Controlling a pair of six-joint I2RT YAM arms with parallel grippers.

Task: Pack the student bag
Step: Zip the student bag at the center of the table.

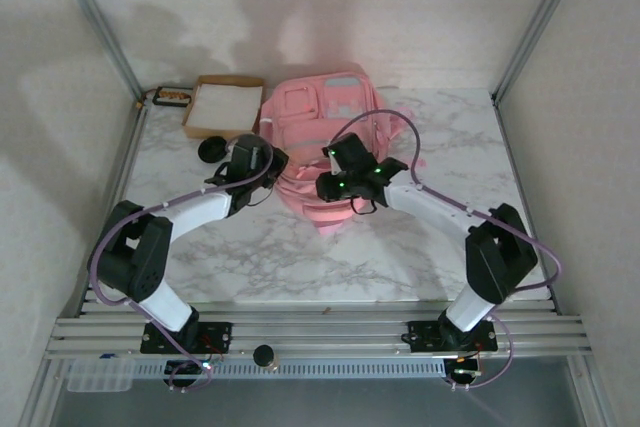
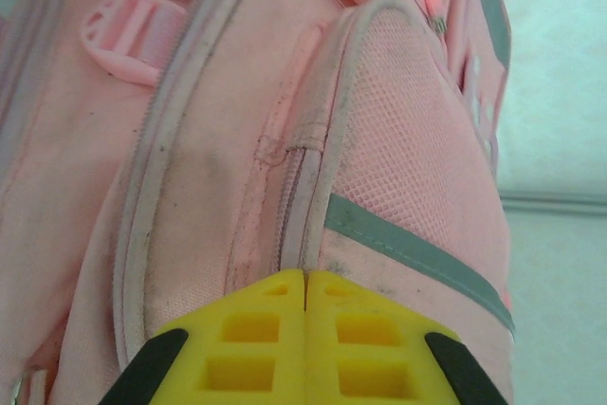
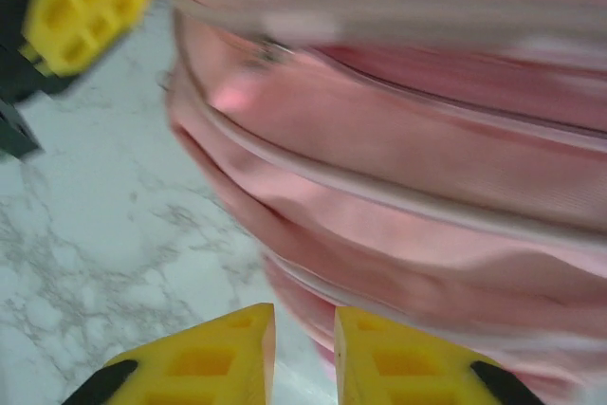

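The white marbled surface (image 1: 300, 257) carries a brown cardboard box with a white inside (image 1: 222, 105) at back left and, in the middle, the large soft pink fabric backpack (image 1: 320, 112) lying flat. At its near left side the left end effector (image 2: 305, 277) is pressed shut, nothing visibly pinched. The right end effector (image 3: 303, 315) is narrowly parted at the near end. With no firm hold, the limp fabric may sag closed, and the close-set arms could collide.

One student bag (image 1: 320, 127), one cardboard box (image 1: 222, 105), one black round object (image 1: 212, 151), one tray (image 1: 170, 97).
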